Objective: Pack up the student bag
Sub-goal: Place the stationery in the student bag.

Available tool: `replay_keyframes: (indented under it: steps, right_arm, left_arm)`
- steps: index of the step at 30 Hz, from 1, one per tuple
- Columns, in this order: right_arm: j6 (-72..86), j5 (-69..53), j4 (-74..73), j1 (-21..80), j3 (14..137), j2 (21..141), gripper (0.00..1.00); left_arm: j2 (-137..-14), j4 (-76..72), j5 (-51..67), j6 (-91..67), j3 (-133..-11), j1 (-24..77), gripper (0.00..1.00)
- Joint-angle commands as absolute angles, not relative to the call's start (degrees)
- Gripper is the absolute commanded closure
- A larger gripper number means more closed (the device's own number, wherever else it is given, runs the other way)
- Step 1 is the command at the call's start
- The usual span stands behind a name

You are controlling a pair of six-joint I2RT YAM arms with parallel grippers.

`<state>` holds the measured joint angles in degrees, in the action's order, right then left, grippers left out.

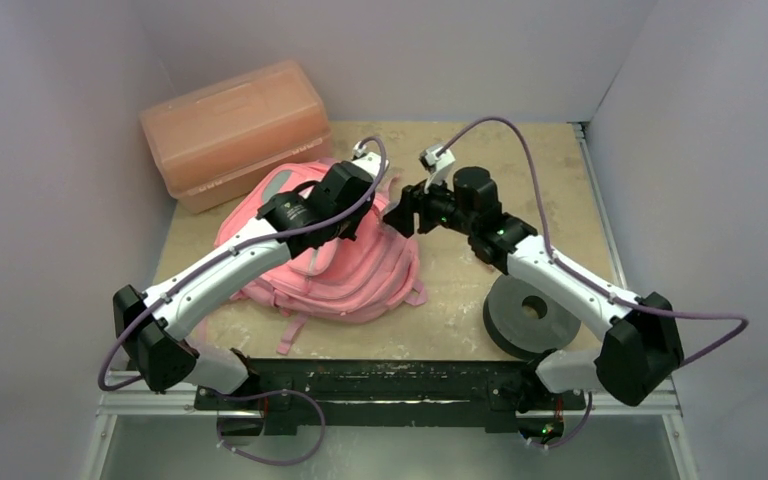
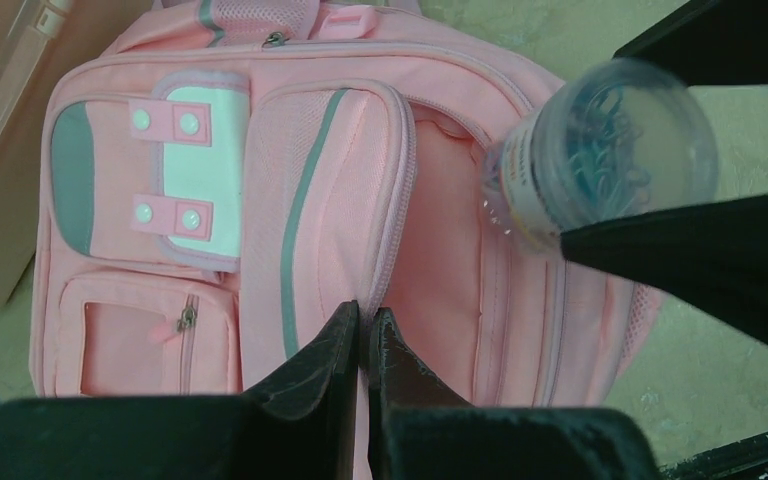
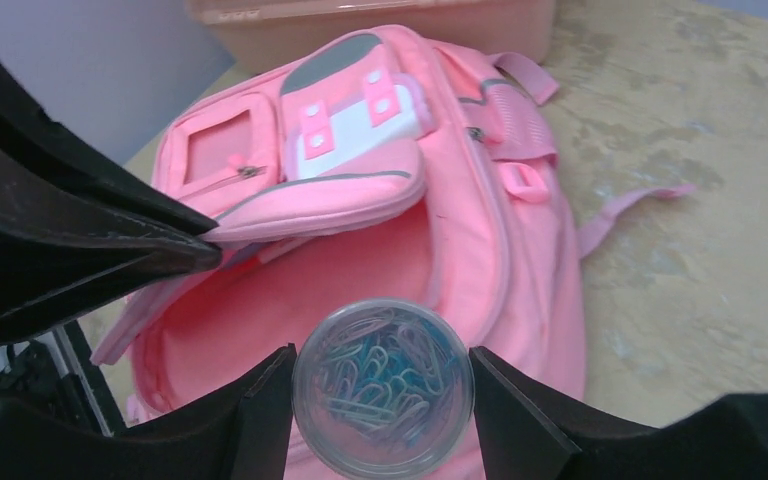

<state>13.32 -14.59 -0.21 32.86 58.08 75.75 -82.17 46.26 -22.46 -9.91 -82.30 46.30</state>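
L claw (image 2: 365, 335) pinches flap of soft pink fabric backpack (image 2: 330, 180); R claw (image 3: 381, 400) grips clear round plastic paper-clip jar (image 3: 381, 365), bag mouth just ahead.

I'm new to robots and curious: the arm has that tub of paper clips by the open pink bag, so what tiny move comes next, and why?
Probably ease the tub of paper clips down into the student bag. The right jaws grip it over the open compartment, while the left jaws pinch the flap to hold that mouth wide; it looks not yet inside.
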Motion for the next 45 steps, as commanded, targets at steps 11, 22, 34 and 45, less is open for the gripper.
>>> replay_keyframes:
  steps: [11,22,34,45]
  right_arm:
    - [4.1,-2.7,10.3,45.1,65.9,88.4,0.42]
    - [6.7,-0.4,12.9,45.7,63.3,88.5,0.05]
    - [7.7,-7.1,15.2,45.7,59.3,86.9,0.19]
    - [19.0,-6.1,27.6,45.7,62.0,96.6,0.69]
  left_arm:
    - [-75.0,36.4,-24.2,-10.9,-80.4,46.8,1.0]
    - [-76.2,35.9,-24.2,-10.3,-80.3,46.9,1.0]
    - [-76.6,36.3,-23.2,-10.6,-80.6,46.9,1.0]
    - [-76.9,36.8,-22.7,-10.7,-81.0,46.8,1.0]
